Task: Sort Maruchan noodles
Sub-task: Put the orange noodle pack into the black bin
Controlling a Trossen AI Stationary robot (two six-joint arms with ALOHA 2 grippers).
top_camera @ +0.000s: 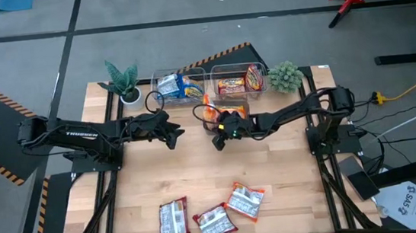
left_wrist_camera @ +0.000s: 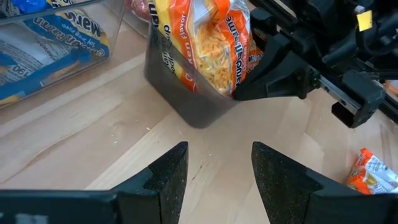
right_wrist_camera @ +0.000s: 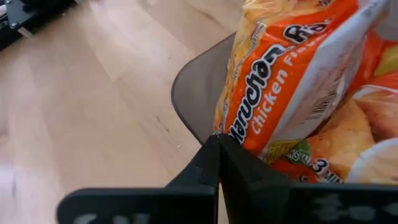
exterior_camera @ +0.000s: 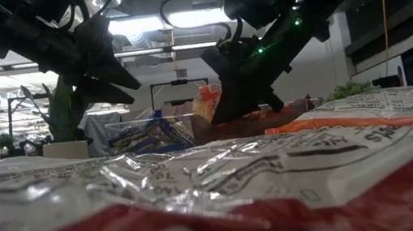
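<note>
crinkly orange noodle packet (right_wrist_camera: 292, 68) pinched by right tool (right_wrist_camera: 217, 146)

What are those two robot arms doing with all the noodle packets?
They are sorting them. The right gripper is pinching the edge of an orange noodle packet at a dark grey tray that holds orange packets. The left gripper is open and empty, just to the left of that tray. Blue packets lie in one clear bin and red ones in another. Three more packets wait at the table's front edge.
</note>
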